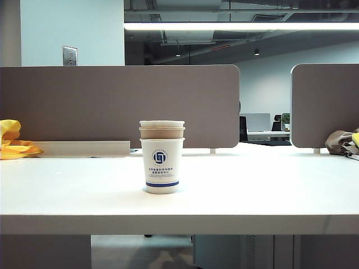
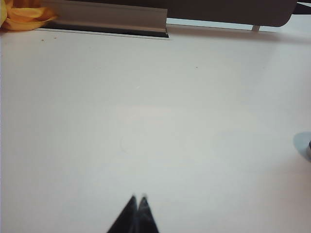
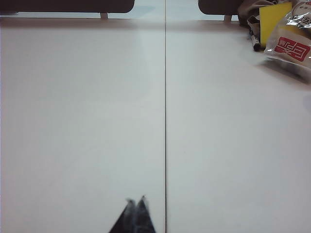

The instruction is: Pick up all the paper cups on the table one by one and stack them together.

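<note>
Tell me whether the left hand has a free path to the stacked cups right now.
Probably yes. The left hand is shut above bare table, with nothing lying ahead of it. The stacked cups stand alone mid-table, though that hand's own camera shows only a sliver of them.

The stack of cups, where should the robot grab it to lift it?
Probably around the side wall of the outer white cup, coming in level from the left or right. The stack of cups stands upright on the table with open space around it. Both grippers, left and right, have shut jaws and would need opening first.

Grey partition panels (image 1: 118, 106) behind; yellow cloth (image 1: 14, 143) far left; red-printed plastic bag (image 3: 291, 43) far right
</note>
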Available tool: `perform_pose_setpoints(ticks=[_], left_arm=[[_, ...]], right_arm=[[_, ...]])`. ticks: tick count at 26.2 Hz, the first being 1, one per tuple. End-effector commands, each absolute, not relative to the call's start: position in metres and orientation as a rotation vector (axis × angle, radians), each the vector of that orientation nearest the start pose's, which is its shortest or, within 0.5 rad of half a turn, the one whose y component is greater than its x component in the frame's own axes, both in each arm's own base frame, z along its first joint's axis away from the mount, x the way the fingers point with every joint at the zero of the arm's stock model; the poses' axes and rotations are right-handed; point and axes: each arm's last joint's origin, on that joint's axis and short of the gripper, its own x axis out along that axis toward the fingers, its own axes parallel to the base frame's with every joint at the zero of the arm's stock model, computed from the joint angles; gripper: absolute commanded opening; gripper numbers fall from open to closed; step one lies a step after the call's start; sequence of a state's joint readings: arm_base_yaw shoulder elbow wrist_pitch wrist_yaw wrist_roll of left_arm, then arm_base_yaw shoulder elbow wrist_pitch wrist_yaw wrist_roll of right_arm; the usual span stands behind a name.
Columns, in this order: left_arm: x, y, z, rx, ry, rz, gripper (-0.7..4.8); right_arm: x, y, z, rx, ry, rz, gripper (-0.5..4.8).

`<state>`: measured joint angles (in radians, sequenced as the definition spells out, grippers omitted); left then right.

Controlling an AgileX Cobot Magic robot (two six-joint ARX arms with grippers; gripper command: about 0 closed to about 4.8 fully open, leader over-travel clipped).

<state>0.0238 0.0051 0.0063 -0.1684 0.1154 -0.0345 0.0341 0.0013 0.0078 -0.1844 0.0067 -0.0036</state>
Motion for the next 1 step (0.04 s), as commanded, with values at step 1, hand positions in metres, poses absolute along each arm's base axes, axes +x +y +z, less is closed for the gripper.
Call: perform_pose_setpoints(ticks=[1], left_arm=[[0.0961,-0.0010,0.1490,-0.046,0.171,-0.088,-0.06]], right_arm=[[0.0961,0.0030,0.1461,-0.003,0.183,0.028,-0.01]])
